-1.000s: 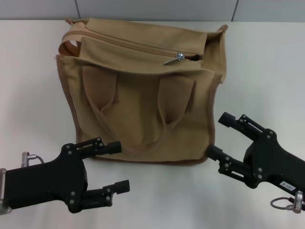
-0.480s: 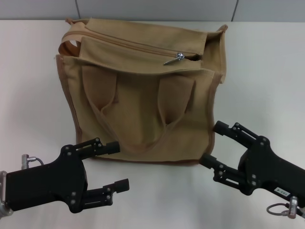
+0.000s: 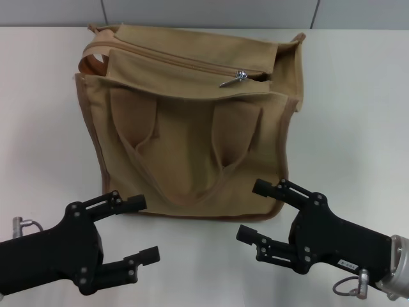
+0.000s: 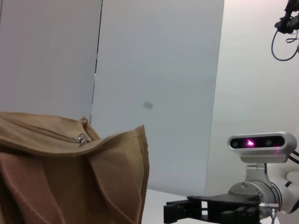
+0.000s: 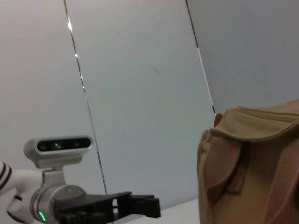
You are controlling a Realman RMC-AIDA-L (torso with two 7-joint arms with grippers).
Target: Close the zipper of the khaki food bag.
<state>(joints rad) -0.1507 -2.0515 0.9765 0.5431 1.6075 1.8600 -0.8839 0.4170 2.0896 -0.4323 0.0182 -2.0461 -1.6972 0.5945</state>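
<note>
The khaki food bag (image 3: 192, 121) stands on the white table, its front pocket and one looped handle facing me. Its zipper (image 3: 185, 61) runs along the top, with the silver pull tab (image 3: 233, 78) near the right end and a short gap open beyond it. My left gripper (image 3: 137, 229) is open and empty near the table's front, just off the bag's lower left corner. My right gripper (image 3: 249, 210) is open and empty close to the bag's lower right corner. The bag (image 4: 70, 172) and pull tab (image 4: 83, 138) show in the left wrist view; the bag (image 5: 252, 163) shows in the right wrist view.
The white table (image 3: 358, 96) spreads around the bag on both sides. A grey panelled wall (image 3: 204, 13) rises behind the bag. The right arm (image 4: 233, 205) shows in the left wrist view, the left arm (image 5: 93, 205) in the right wrist view.
My right gripper has moved left and down toward the bag's lower right corner. My left gripper has moved a little to the left. The bag and pull tab have not moved.
</note>
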